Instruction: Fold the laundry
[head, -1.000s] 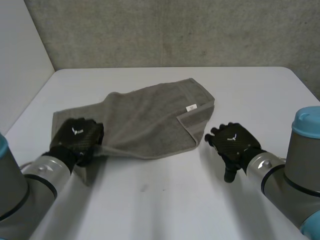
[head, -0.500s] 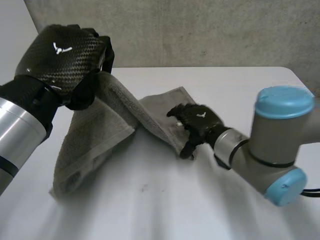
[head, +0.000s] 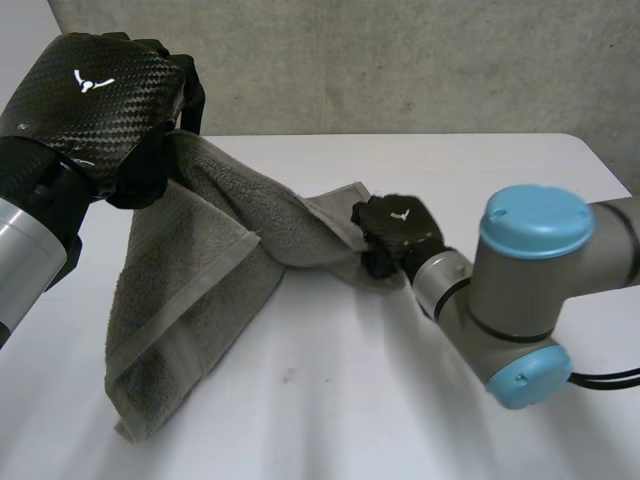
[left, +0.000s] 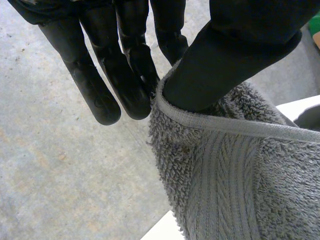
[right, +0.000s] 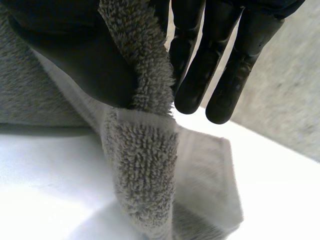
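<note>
A grey towel (head: 190, 290) hangs in the air between my two hands, its lower end draped onto the white table (head: 400, 400). My left hand (head: 95, 100) is raised high near the camera and pinches the towel's hemmed edge (left: 225, 125) between thumb and fingers (left: 125, 75). My right hand (head: 398, 232) is low over the middle of the table, shut on the towel's other end. In the right wrist view the thumb and fingers (right: 200, 75) clamp a rolled bit of the towel (right: 145, 165), and the rest sags below.
The table's far edge (head: 400, 136) meets a grey concrete wall (head: 400, 60). My right arm's elbow with its light-blue cap (head: 530, 225) stands over the table's right half.
My right hand has closed on the towel's end and lifted it slightly. My left hand has risen much further with its edge, so the towel hangs longer.
</note>
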